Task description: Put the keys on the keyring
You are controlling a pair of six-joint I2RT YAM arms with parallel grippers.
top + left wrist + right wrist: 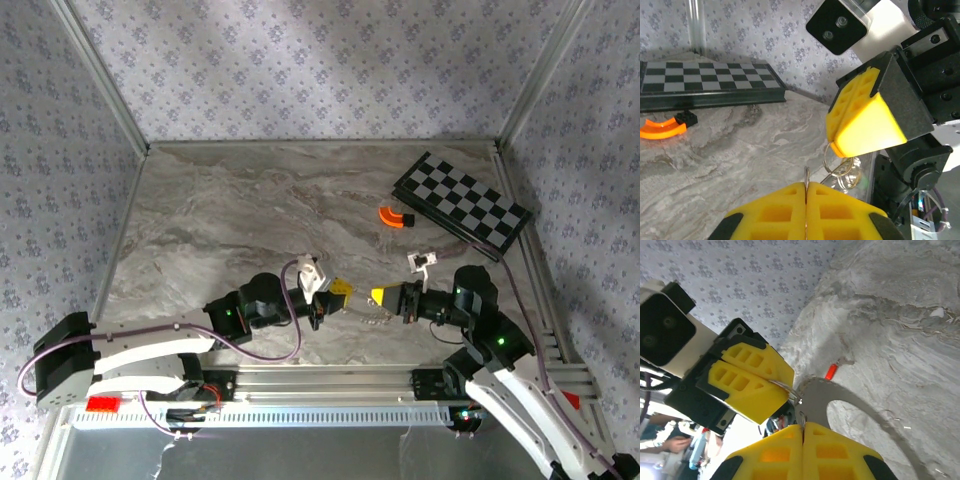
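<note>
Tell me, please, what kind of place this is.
Probably a robot test cell, not a home: a marble-patterned table boxed in by patterned walls on metal posts, with a left arm and right arm bolted at its near edge.

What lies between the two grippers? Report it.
The keyring, pinched by the left gripper and right gripper alike; its wire loops show best in the left wrist view.

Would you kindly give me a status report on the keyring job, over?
Left gripper shut on the keyring. Right gripper shut on it too. Red-headed key close by, threading unclear. Orange piece, chequered board far off.
</note>
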